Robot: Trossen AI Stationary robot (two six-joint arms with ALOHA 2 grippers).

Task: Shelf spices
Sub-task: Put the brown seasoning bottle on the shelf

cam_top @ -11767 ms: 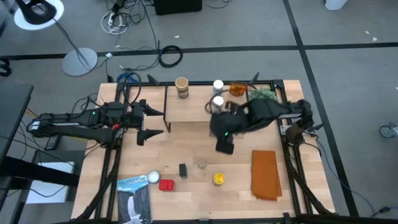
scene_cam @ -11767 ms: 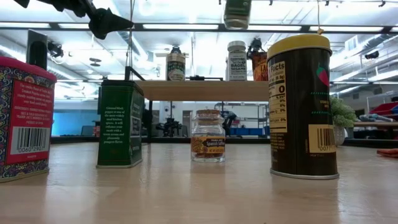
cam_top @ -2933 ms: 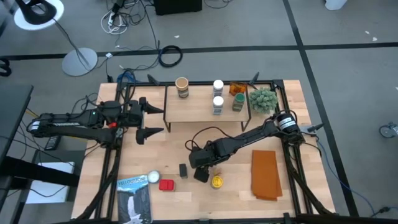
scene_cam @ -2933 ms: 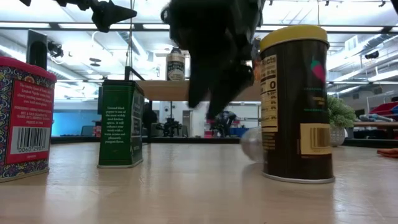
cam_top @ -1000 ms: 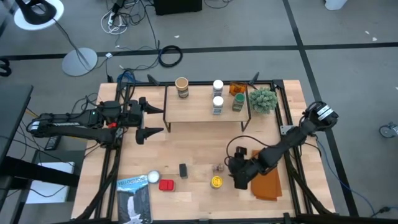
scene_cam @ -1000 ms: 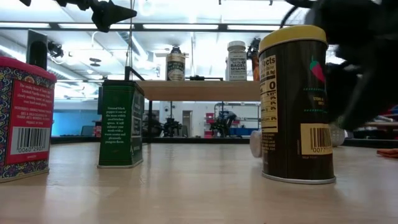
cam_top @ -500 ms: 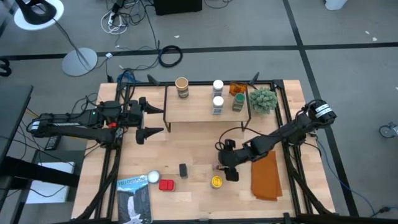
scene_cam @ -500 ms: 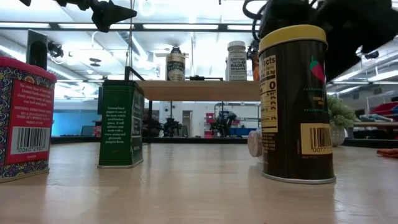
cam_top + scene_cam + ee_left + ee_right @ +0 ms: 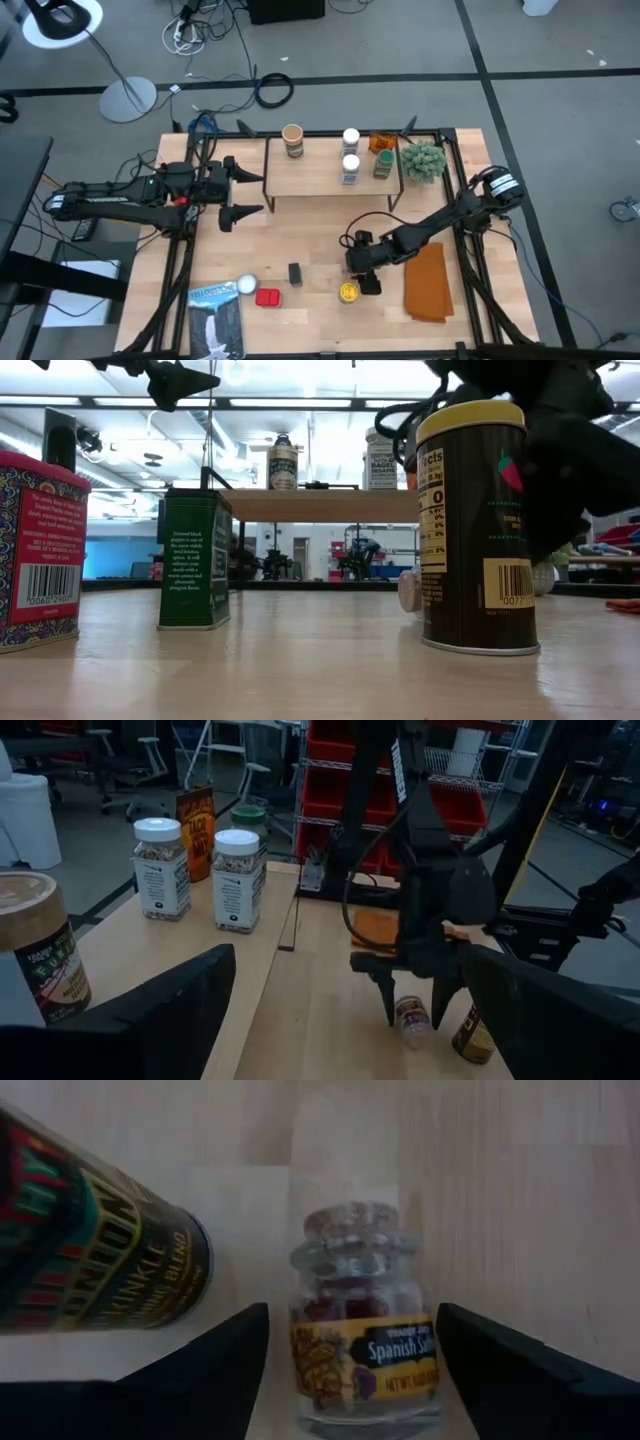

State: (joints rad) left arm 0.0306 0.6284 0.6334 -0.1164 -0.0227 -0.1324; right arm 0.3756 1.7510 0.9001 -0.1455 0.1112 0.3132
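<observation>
Spices half sorted: five jars up on the shelf (image 9: 310, 175) at twelve o'clock of the desk (image 9: 300, 230), five more down on the wood.

Step in hand, by the look of it: picking up the small glass jar (image 9: 365, 1350), lying on its side at about five o'clock from the middle of the desk. Right gripper (image 9: 415, 1005) low over it, jaws wide, one on each side of the glass. A thin gap showing on both sides, so not holding yet. Yellow-lid tin (image 9: 349, 291) just beside, at six o'clock of the jar.

Next move, most likely: come down a bit more, squeeze gently so as not to roll the round glass away, then lift. After that, stand it up on the desk and let go. Care needed not to bump the tin.

Left gripper (image 9: 258, 196) waiting at nine o'clock, jaws wide, holding nothing.

Hard to see: from above, jar hidden under the right gripper. From desk height, only a pale round end peeping out from behind the tin, and the arm just a dark shape. Jar label readable, though, near the middle of the right wrist view.
</observation>
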